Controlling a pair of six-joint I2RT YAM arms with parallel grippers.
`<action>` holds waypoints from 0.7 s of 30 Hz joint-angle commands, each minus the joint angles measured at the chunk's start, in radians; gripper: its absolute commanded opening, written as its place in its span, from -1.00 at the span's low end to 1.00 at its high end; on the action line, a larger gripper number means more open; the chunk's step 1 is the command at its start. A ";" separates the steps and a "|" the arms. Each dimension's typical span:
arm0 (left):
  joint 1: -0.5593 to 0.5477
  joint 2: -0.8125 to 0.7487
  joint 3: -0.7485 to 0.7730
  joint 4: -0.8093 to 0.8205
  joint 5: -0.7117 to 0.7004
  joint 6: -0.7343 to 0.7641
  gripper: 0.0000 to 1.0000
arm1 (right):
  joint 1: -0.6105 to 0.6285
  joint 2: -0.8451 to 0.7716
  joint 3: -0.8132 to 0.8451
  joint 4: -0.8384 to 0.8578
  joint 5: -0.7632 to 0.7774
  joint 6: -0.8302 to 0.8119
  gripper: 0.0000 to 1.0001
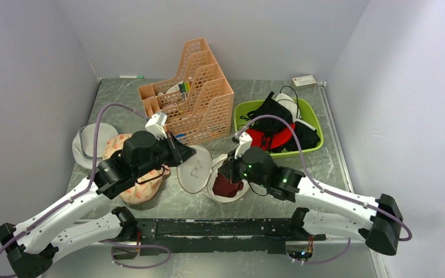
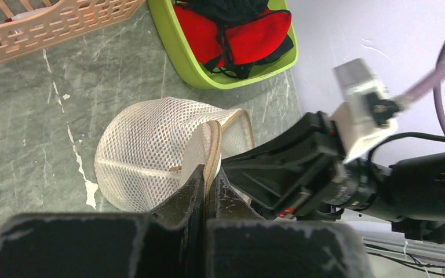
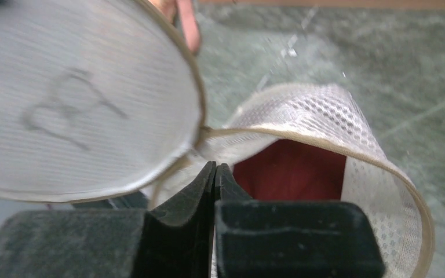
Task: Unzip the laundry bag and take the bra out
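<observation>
The laundry bag (image 1: 194,169) lies unzipped at the table's middle, its beige lid with the black bra icon (image 3: 75,110) swung up to the left. The dark maroon bra (image 1: 227,186) sits inside the open mesh body and shows in the right wrist view (image 3: 290,174). My left gripper (image 1: 184,155) is shut on the bag's beige zip rim (image 2: 213,145), beside the white mesh wall (image 2: 145,153). My right gripper (image 1: 227,169) is shut but empty at the bag's opening, just left of the bra.
A peach slotted file organizer (image 1: 188,98) stands behind the bag. A green tray (image 1: 239,119) at back right holds black and red garments (image 2: 237,35). A peach floral pouch (image 1: 142,190) and a greyish-white round bag (image 1: 90,145) lie under and beyond my left arm.
</observation>
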 commanded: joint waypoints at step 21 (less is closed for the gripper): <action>0.005 0.039 -0.040 0.125 0.189 0.007 -0.86 | 0.006 -0.213 -0.017 -0.462 0.039 0.308 -0.25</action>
